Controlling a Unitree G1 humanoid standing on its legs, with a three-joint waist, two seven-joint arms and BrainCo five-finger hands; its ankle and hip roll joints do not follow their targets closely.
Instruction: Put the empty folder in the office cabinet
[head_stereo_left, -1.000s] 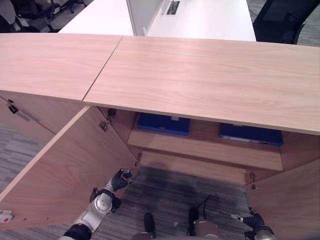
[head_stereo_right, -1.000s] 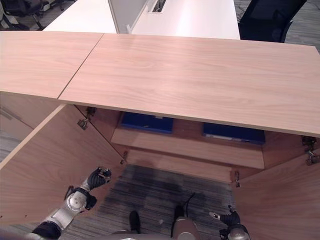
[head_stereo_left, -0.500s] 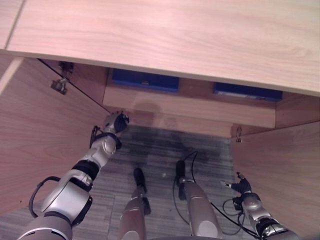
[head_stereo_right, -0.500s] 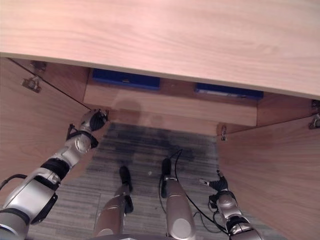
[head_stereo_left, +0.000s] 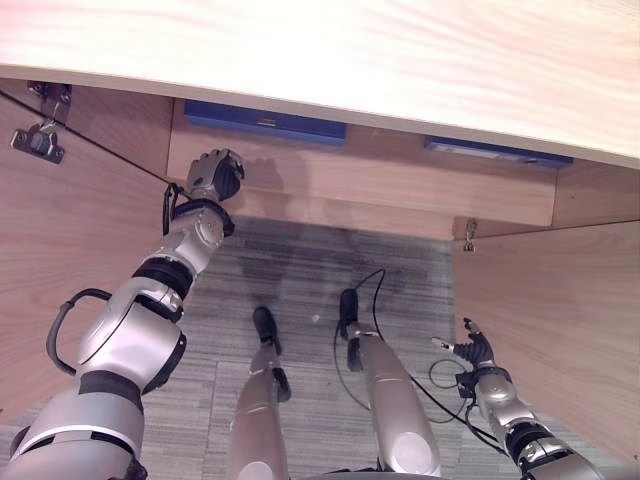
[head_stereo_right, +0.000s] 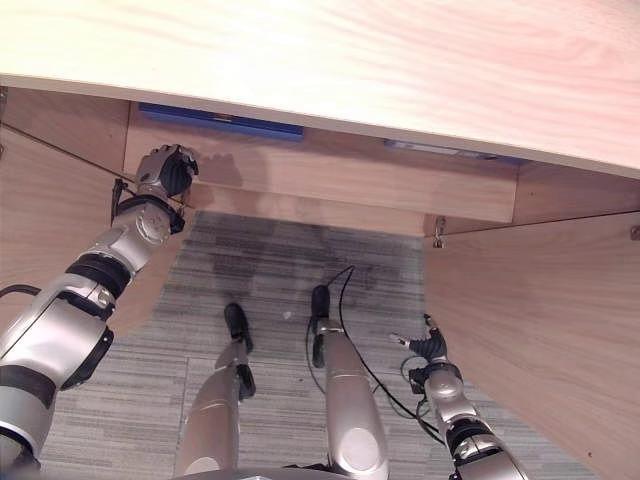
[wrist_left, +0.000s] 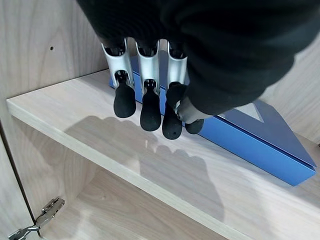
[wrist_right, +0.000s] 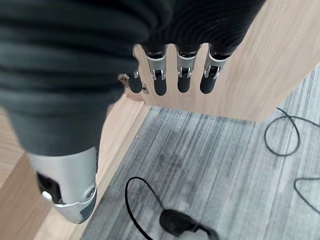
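Looks like we're still reaching in: the blue folder (wrist_left: 240, 130) lies flat on the cabinet shelf (wrist_left: 90, 135), left robot hand (head_stereo_left: 215, 175) loosely curled, empty, just above. Right robot hand (head_stereo_right: 430, 347) hangs relaxed. Next up, reaching further in to the folder.

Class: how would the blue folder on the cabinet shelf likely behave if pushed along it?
The blue folder looks flat and straight-edged, so probably stiff. It lies flat on the smooth shelf, so it should slide rather than tip. Being thin, it is likely light.
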